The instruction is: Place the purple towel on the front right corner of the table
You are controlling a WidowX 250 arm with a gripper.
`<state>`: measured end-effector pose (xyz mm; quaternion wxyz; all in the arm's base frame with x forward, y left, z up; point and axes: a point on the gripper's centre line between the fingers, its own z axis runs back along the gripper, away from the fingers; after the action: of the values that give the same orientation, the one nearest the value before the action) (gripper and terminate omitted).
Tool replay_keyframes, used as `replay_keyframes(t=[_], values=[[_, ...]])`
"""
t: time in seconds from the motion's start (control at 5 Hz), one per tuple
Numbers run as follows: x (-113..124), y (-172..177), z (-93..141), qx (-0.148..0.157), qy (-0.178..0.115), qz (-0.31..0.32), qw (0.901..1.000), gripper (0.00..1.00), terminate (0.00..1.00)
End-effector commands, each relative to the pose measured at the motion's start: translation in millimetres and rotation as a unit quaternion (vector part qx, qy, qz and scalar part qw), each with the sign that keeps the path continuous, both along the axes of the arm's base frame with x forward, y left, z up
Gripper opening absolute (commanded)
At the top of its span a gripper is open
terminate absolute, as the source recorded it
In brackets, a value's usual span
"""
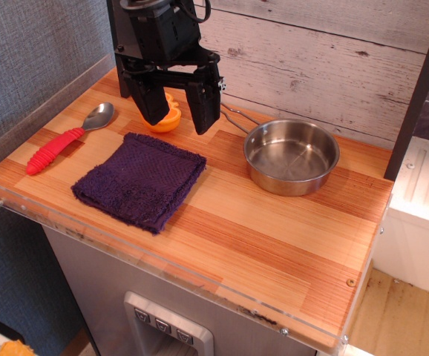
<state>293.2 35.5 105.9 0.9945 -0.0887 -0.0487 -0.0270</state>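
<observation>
Gripper (176,111) hangs above the back of the striped light-and-reddish wood plank worktop (274,245), fingers spread wide, holding nothing, with an orange rounded object (167,119) partly hidden behind them. Dark purple, roughly square folded terry towel (140,180) lies flat just in front of me, left of centre, well apart from the front right corner it has to reach. Expect it light, soft, floppy: no stiffness, so it will drape and may unfold when lifted. Nubby pile should give decent friction, not slippery, not fragile. My pick: pinch down near the middle or through a folded edge so I catch all layers, not just the top one. Looks thick, edges slightly ragged, turned at an angle to the worktop edges. Round steel pan (292,156) sits to its right, red-handled metal spoon (64,140) to its left; both clear of the towel.
</observation>
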Motion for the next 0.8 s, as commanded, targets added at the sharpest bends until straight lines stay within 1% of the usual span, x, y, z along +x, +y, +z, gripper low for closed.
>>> replay_keyframes(t=[0.0,0.2,0.4,0.6], values=[[0.0,0.0,0.0,0.000,0.000,0.000,1.0000,1.00,0.00],[-8.6,16.0,-4.2,0.029,0.007,0.011,0.9995,1.00,0.00],[-18.5,35.4,-18.0,0.049,0.019,0.017,0.9985,1.00,0.00],[-22.4,46.3,-28.6,0.071,0.029,0.010,0.9970,1.00,0.00]])
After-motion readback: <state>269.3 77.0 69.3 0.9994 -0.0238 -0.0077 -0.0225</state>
